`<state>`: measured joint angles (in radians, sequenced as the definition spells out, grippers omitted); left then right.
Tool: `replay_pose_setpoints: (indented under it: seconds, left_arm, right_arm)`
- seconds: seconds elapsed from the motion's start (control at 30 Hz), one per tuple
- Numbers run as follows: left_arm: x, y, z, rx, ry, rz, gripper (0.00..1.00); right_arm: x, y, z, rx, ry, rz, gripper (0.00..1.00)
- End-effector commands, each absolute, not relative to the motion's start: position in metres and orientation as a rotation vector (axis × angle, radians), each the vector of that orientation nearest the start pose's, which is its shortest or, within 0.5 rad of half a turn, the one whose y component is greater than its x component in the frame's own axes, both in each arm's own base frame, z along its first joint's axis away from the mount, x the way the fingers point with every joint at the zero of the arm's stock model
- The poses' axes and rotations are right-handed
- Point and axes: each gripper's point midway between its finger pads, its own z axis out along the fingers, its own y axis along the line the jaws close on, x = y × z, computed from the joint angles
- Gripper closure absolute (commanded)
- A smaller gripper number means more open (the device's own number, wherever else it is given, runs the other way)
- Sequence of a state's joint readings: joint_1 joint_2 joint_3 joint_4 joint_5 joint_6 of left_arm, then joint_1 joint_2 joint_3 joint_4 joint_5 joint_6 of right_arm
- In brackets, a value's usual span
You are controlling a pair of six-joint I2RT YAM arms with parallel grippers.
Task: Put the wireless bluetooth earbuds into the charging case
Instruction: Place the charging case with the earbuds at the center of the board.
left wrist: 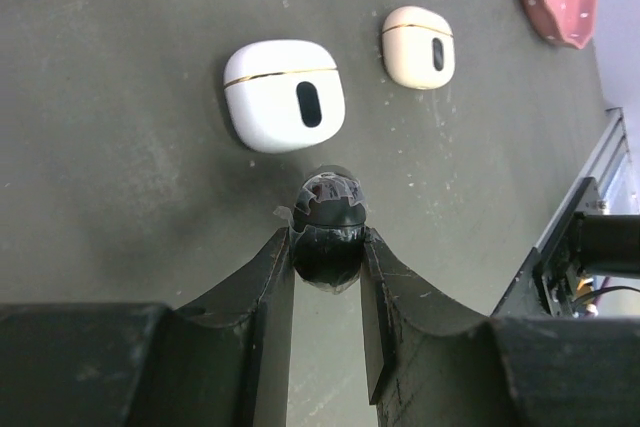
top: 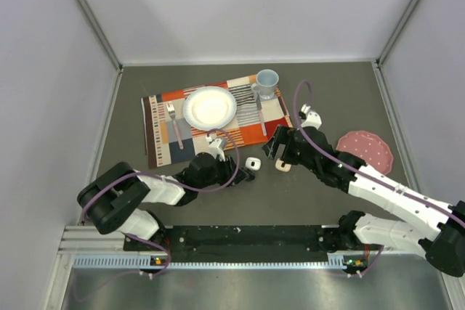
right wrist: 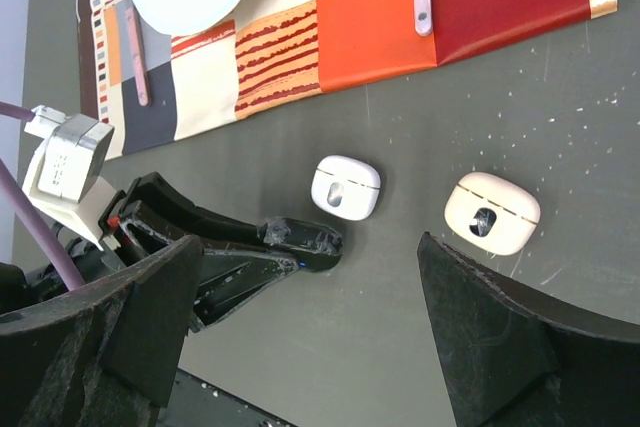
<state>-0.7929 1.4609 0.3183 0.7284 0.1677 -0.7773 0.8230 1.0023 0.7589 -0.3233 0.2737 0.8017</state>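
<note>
No earbuds show in any view. My left gripper (left wrist: 328, 247) is shut on a small glossy black charging case (left wrist: 330, 202), closed, held low over the table; it also shows in the right wrist view (right wrist: 318, 239) and the top view (top: 245, 174). Just beyond it lies a closed white case (left wrist: 284, 94) (right wrist: 345, 186) (top: 252, 164). A closed cream case (left wrist: 418, 45) (right wrist: 492, 212) (top: 283, 166) lies to its right. My right gripper (right wrist: 310, 269) (top: 279, 152) is open and empty, hovering above the cases, the cream one by its right finger.
A striped placemat (top: 163, 132) at the back holds a white plate (top: 210, 107), a fork (top: 174, 123) and a knife (top: 260, 110), with a pale blue mug (top: 267, 83) at its corner. A pink speckled plate (top: 365, 149) lies at the right. A metal rail (top: 247, 259) runs along the near edge.
</note>
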Motion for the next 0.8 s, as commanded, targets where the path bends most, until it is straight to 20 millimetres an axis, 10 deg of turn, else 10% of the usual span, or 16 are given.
replay_pose_setpoints:
  seconds: [0.0, 0.23, 0.77]
  left_arm:
    - [0.217, -0.291, 0.058, 0.140, 2.163, -1.077, 0.76]
    - [0.214, -0.279, 0.050, 0.136, 2.202, -1.009, 0.73]
    - [0.218, -0.245, 0.055, 0.116, 2.212, -0.800, 0.25]
  right_arm:
    - [0.241, 0.227, 0.186, 0.132, 2.149, 0.680, 0.11]
    - [0.240, 0.227, 0.186, 0.140, 2.153, 0.689, 0.11]
    - [0.243, 0.224, 0.183, 0.139, 2.154, 0.663, 0.11]
